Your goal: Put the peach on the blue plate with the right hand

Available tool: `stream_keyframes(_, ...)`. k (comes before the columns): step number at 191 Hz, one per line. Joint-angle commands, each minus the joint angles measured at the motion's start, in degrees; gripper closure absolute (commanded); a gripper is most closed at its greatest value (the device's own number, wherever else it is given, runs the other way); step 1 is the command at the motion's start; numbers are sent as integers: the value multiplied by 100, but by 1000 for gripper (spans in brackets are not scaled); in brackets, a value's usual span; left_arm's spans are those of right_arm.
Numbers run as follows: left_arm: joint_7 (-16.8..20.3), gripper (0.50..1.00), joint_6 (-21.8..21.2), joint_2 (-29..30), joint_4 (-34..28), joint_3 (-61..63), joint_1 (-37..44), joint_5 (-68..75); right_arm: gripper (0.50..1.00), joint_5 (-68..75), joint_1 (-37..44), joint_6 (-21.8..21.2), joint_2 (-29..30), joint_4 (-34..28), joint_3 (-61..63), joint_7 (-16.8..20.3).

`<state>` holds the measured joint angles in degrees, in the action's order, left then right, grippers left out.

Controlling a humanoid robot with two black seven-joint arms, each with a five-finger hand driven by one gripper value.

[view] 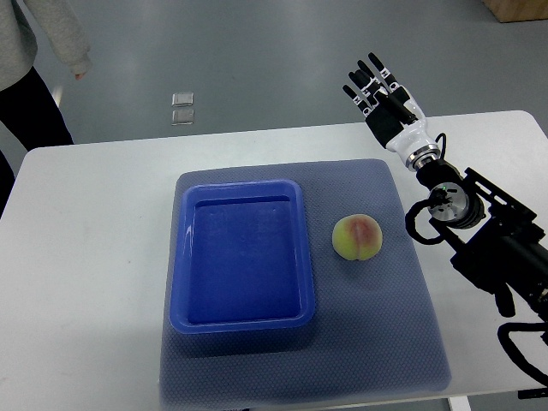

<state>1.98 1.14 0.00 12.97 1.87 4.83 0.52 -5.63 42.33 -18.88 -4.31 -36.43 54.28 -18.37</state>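
White bench (94,257) seen from above, covered in its middle by a grey-blue mat (385,325). The mat is taken as the landmark.

Blue plate (242,324): a rectangular, raised-rim tray, set on the left half of the mat, its hollow bare.

Peach (357,237): found on the mat just right of the plate, apart from its rim, lying on the fabric. Yellow-green skin with a red blush on its upper face. Nothing is touching it.

Right hand (383,96): held beyond the far right corner of the mat, past the far edge of the bench, over the floor. Fingers are stretched out and spread apart, pointing away; nothing is held. Well apart from the peach. The black forearm is run back along the mat's right side to the picture's right edge.

Off the mat, far left: a person's grey sleeve (67,34) and dark trouser leg noted at the picture's upper left corner. Two small clear squares (182,108) lie on the floor beyond the bench.
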Motion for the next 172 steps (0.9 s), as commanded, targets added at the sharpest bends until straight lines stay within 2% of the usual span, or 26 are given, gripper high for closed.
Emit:
stream_keyframes(1, -4, 500, 0, 0, -5, -3, 0, 1, 570, 0, 4, -2, 9, 5, 3, 0)
stream_keyframes(89, -4, 500, 0, 0, 22, -3, -26, -52, 570, -61, 39, -2, -26, -48, -137, 9)
stream_keyframes(135, -4, 500, 44, 0, 110, -12, -62, -61, 570, -1423, 443, 68, -545, -329, -1280, 35)
stream_keyframes(136, -4, 500, 53, 0, 214, -12, -62, -61, 570, -1841, 547, 25, -745, -503, -1523, 105)
stream_keyframes(142, -4, 500, 53, 0, 259, -12, -62, -61, 570, -2117, 601, -2, -887, -645, -1692, 167)
stream_keyframes(155, -4, 500, 44, 0, 268, -12, -62, -61, 570, -2206, 628, -2, -923, -690, -1746, 185)
stream_keyframes(157, -4, 500, 61, 0, 294, -12, -62, -61, 570, -2758, 812, -63, -1203, -962, -2123, 264)
stream_keyframes(172, -4, 500, 61, 0, 285, -12, -88, -61, 570, -3339, 1093, -204, -1564, -1296, -2650, 343)
